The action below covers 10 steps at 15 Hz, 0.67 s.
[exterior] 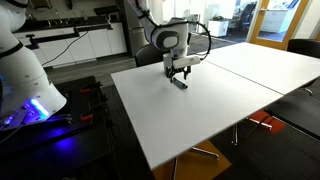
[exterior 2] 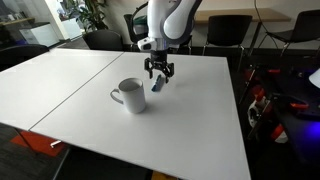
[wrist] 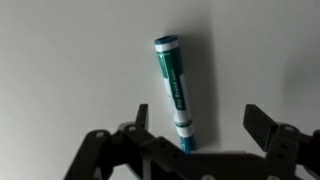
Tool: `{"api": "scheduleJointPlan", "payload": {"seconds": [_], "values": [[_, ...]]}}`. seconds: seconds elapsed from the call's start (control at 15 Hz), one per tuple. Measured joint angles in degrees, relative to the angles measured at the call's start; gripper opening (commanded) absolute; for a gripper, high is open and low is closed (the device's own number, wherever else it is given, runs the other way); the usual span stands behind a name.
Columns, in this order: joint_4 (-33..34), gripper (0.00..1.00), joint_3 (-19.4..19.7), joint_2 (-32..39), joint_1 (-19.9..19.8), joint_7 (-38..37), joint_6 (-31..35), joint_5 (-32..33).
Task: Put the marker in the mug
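Counts: I see one marker (wrist: 175, 90), one mug (exterior 2: 130, 96), one arm, one end effector (wrist: 200, 120) with two fingers (wrist: 262, 126), and one white table (exterior 2: 190, 125) with a single seam across its top.

Marker: in the wrist view it is a short, thick stick with a teal-green barrel and white bands. It has a flat blue cap face at the far end and a dark blue end nearest the camera. It lies flat on the table, slightly tilted in the frame. In the exterior views it shows only as a small dark sliver (exterior 2: 158, 86) (exterior: 180, 84).

Mug: plain, light grey-white and upright, with its handle turned away from the marker. The marker rests near it but apart, outside the cup.

End effector: it hangs directly over the marker in both exterior views (exterior: 178, 70) (exterior 2: 159, 70). Its jaws are spread wide. In the wrist view the two fingers stand to either side of the marker's dark end, and neither touches it. Nothing is held.
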<state>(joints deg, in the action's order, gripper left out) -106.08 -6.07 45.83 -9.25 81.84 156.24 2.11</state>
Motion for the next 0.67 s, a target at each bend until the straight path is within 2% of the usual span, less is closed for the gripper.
{"api": "scheduleJointPlan", "payload": {"seconds": [0.53, 0.67], "values": [[0.6, 0.11, 0.0, 1.2, 0.0, -0.3, 0.0, 0.2], [0.6, 0.00, 0.0, 1.3, 0.0, -0.3, 0.0, 0.2]]}}
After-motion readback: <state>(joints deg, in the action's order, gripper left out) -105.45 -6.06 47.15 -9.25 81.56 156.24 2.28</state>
